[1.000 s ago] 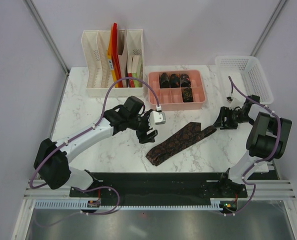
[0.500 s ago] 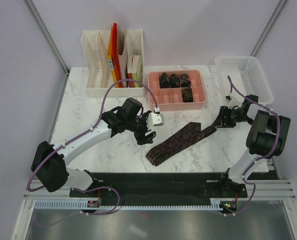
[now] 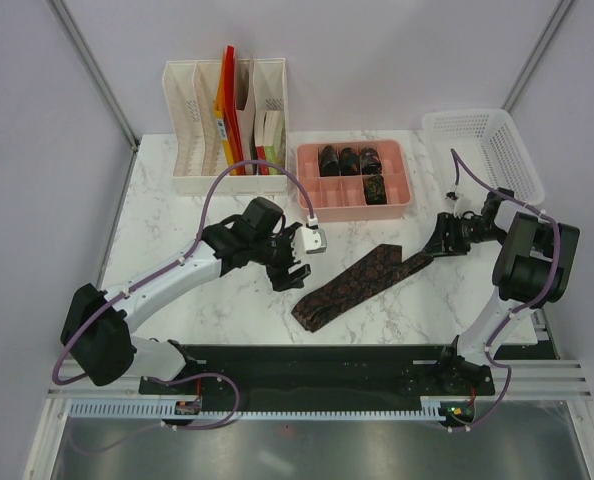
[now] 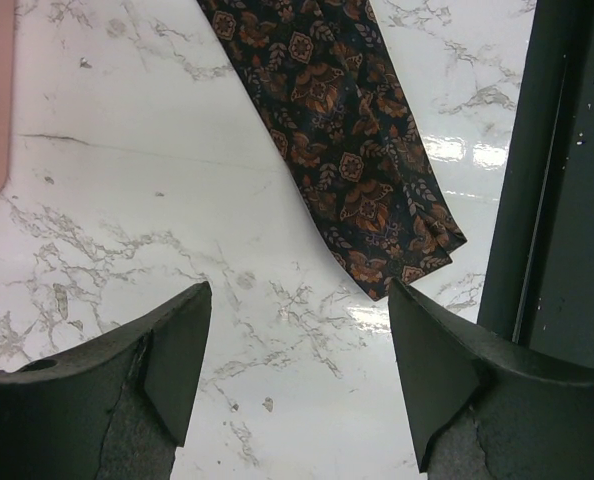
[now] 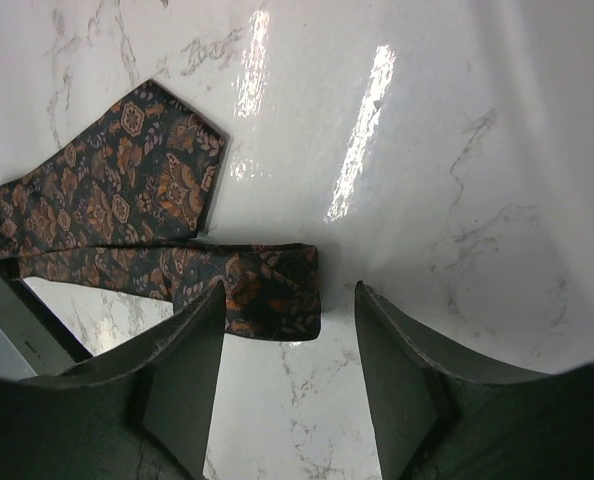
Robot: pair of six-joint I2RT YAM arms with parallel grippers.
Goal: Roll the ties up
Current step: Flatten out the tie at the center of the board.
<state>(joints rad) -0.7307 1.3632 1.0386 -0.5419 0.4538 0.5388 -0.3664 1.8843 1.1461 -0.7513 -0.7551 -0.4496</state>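
A dark patterned tie [image 3: 362, 285] lies flat and slanted on the marble table [image 3: 177, 220]. Several rolled ties [image 3: 349, 160] sit in the pink tray [image 3: 402, 200]. My left gripper [image 3: 291, 266] hovers just left of the flat tie, open and empty. In the left wrist view the tie's folded middle [image 4: 362, 170] lies ahead of the right finger [image 4: 437, 370], with bare marble inside the gripper [image 4: 295, 365]. My right gripper [image 3: 440, 240] is at the tie's narrow end, open. In the right wrist view the folded narrow end [image 5: 272, 290] lies just ahead of the gripper [image 5: 287, 350], near the left finger [image 5: 182, 370].
A white file organiser [image 3: 227, 125] with folders stands at the back left, behind the left arm. A white mesh basket [image 3: 482, 150] stands at the back right, close to the right arm. The black base rail [image 3: 317, 365] runs along the near edge.
My right gripper has turned slightly at the tie's narrow end. My left gripper has barely moved. The tie has not moved.
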